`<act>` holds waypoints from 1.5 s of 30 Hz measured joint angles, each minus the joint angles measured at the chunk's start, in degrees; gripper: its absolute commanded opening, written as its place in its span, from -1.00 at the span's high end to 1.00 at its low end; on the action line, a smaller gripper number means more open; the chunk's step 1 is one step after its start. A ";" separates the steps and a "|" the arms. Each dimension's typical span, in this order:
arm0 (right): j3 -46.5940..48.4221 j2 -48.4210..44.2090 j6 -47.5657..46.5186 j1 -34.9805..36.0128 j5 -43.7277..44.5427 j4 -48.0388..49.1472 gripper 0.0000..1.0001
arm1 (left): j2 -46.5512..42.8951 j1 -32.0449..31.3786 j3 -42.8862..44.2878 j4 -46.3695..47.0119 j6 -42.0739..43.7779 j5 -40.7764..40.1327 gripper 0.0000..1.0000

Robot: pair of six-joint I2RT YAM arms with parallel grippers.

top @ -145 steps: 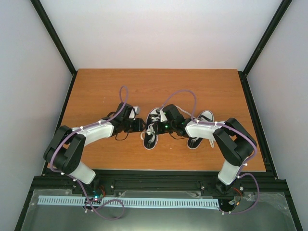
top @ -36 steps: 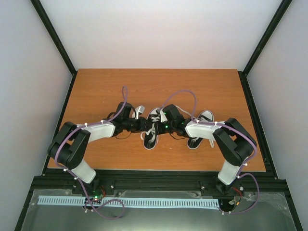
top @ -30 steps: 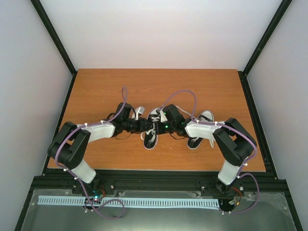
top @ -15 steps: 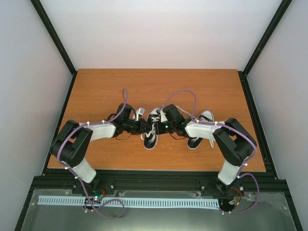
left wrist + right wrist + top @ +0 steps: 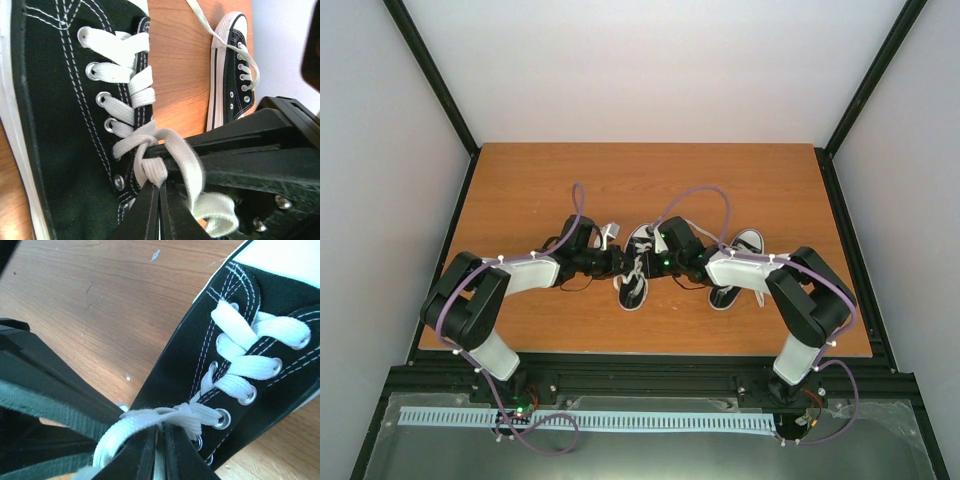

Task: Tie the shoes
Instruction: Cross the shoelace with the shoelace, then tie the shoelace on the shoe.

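At the near edge of the desk: the two arm bases are bolted side by side, and both arms are bent inward so that the wrists meet over a single shoe.
Left end effector (image 5: 159, 192): it is closed, with a strand of the white lace (image 5: 151, 170) pinched between its fingertips just below the crossing. The grip is taken low on the strand, probably so that little slack is left to control.
Right end effector (image 5: 160, 432): it is closed as well, and the other flat strand is clamped at its tips beside the top eyelets. It faces the left one, so opposed pulls can be made.
Centre shoe (image 5: 632, 290): it is laid flat on the desk between the wrists, side-on to both. It is laced through its eyelets, and one crossing of the strands is seen above the top pair.
Step judged: the first crossover appears to be made; a bow is not yet seen.
Risk judged: the flat lace could be slipped from such narrow tips under a hard pull.
Second shoe (image 5: 746, 243): it is left apart to the right, partly covered by the right arm, with loose laces trailing.
Desk (image 5: 650, 175): bare wood is seen beyond the shoes.
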 measured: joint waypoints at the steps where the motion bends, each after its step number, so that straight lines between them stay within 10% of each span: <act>1: -0.04 -0.42 -0.02 0.04 0.50 -0.31 0.75 | 0.00 0.00 0.00 0.04 0.00 -0.09 0.98; 22: -2.67 -12.44 -1.60 3.41 11.13 -8.00 -0.04 | 0.00 0.00 -0.11 0.11 -0.13 -1.79 0.99; 35: 7.52 -3.19 -4.20 9.29 18.40 -12.26 0.23 | -0.04 0.09 -0.35 -0.61 -0.24 -2.97 0.99; 45: 6.75 -3.19 -4.37 9.38 19.58 -13.81 0.94 | -0.11 0.04 -0.35 -0.55 -0.26 -2.97 0.98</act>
